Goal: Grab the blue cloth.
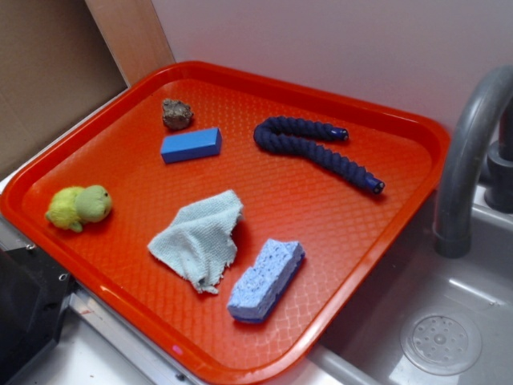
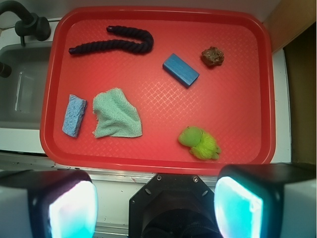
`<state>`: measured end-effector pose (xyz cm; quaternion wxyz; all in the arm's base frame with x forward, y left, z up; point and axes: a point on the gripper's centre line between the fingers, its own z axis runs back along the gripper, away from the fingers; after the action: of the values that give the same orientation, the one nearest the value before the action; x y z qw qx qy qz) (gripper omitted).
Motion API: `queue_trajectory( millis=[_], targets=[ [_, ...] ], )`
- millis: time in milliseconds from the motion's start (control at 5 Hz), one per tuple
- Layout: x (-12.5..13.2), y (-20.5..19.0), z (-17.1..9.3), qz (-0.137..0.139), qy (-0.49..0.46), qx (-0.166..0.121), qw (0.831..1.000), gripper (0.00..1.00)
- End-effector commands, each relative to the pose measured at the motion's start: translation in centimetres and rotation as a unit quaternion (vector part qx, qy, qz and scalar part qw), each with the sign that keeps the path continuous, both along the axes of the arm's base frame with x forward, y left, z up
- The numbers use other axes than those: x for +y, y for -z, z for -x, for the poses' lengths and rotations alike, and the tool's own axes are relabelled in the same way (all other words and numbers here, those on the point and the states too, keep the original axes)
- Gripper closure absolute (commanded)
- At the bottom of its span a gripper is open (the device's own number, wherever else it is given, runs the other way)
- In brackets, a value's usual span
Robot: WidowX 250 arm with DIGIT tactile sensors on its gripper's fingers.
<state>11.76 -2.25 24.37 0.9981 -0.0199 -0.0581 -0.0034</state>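
Observation:
The blue cloth is a pale blue-grey terry rag, crumpled on the red tray toward its front. In the wrist view the cloth lies at the tray's lower left, beside the sponge. My gripper is open and empty, its two pads wide apart at the bottom of the wrist view. It hangs high above the tray's near edge, well away from the cloth. It does not show in the exterior view.
On the tray lie a periwinkle sponge, a bright blue block, a dark blue rope, a brown lump and a green plush toy. A grey sink with a faucet adjoins the tray.

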Motion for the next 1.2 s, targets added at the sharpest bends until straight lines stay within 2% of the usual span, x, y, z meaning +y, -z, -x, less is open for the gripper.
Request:
queue_trajectory(
  millis=[0, 200, 400, 600, 800, 1000],
  targets=[
    [0.0, 0.0, 0.0, 0.0, 0.0, 0.0, 1.0, 0.0],
    [-2.3, 0.8, -3.1, -0.041, 0.124, -0.02, 0.991, 0.0],
    [-5.7, 2.6, -5.2, -0.084, 0.245, -0.048, 0.965, 0.0],
    [-9.3, 5.8, -5.4, -0.099, 0.366, -0.036, 0.925, 0.0],
    [-9.9, 10.9, -4.9, -0.093, 0.484, 0.002, 0.87, 0.0],
    [-8.8, 15.1, -5.1, -0.089, 0.528, 0.021, 0.845, 0.0]
  ],
)
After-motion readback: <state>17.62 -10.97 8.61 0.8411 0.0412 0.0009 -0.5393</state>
